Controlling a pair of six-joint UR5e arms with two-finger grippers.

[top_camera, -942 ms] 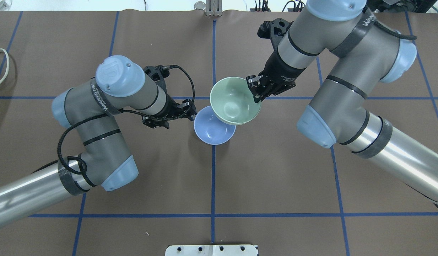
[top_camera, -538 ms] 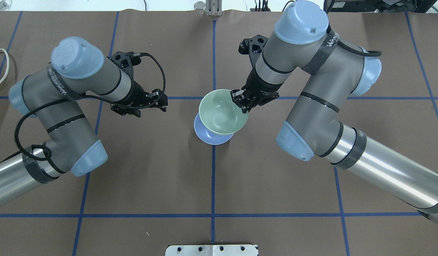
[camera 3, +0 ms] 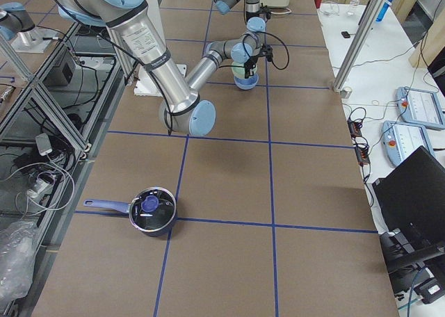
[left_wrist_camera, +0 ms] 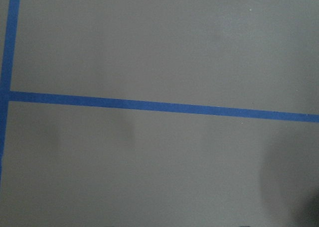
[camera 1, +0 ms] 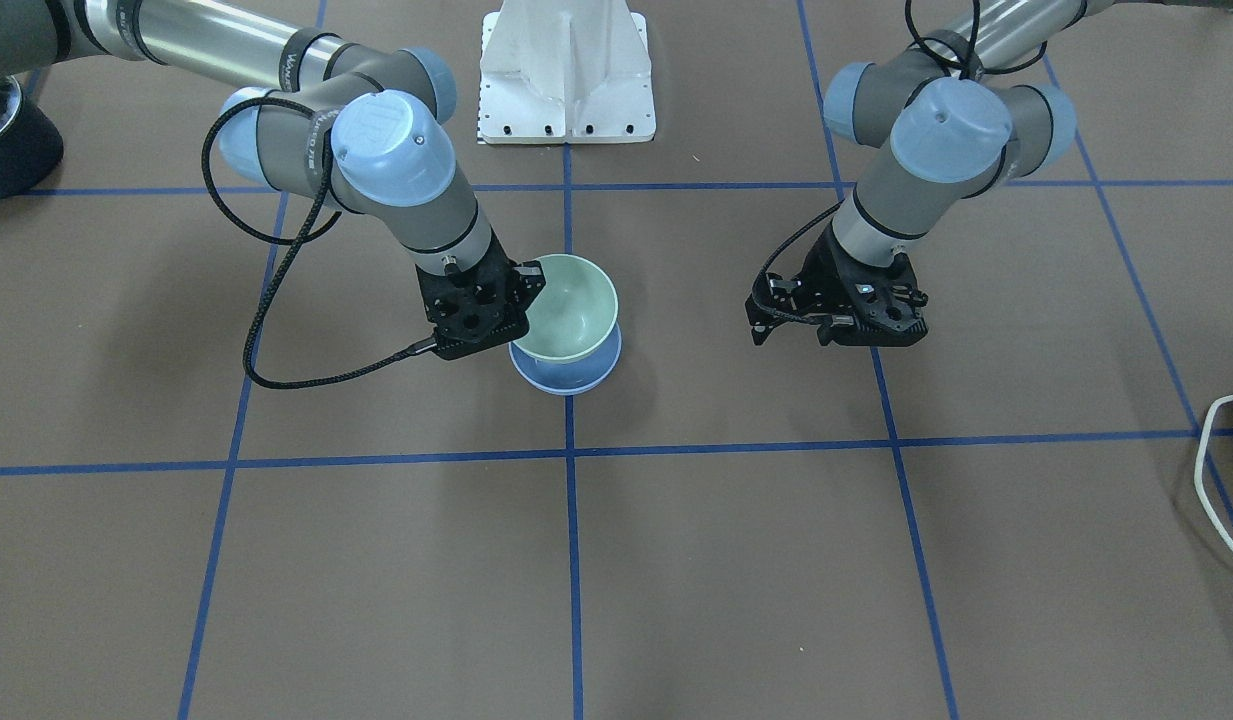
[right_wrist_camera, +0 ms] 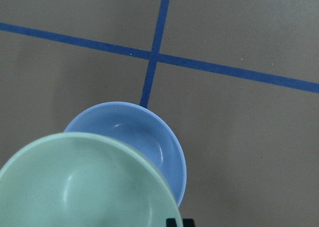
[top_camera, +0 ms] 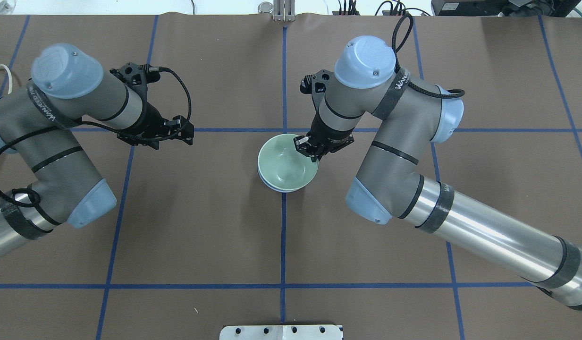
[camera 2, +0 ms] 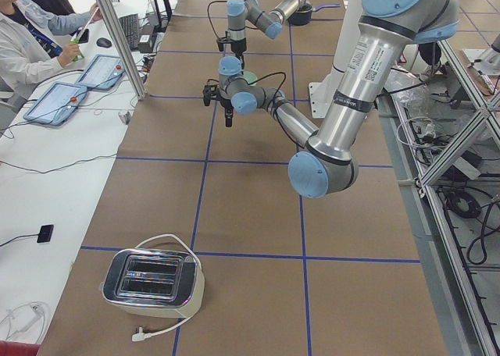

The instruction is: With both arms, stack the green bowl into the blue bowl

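Note:
The green bowl (top_camera: 285,164) hangs low over the blue bowl (top_camera: 267,184), nearly centred on it and slightly tilted. My right gripper (top_camera: 306,150) is shut on the green bowl's right rim. In the front view the green bowl (camera 1: 574,312) covers most of the blue bowl (camera 1: 566,378), with my right gripper (camera 1: 521,290) at its edge. The right wrist view shows the green bowl (right_wrist_camera: 75,187) above the blue bowl (right_wrist_camera: 149,132); I cannot tell whether they touch. My left gripper (top_camera: 188,133) is open and empty, well left of the bowls.
A white pedestal base (camera 1: 566,70) stands at the robot's side of the table. A toaster (camera 2: 152,282) sits at the left end and a lidded pot (camera 3: 153,211) at the right end. A white cable (camera 1: 1221,470) lies at the left edge.
My right gripper has carried the green bowl left and down until it is over the blue bowl. My left arm has drawn back to the left, away from the bowls.

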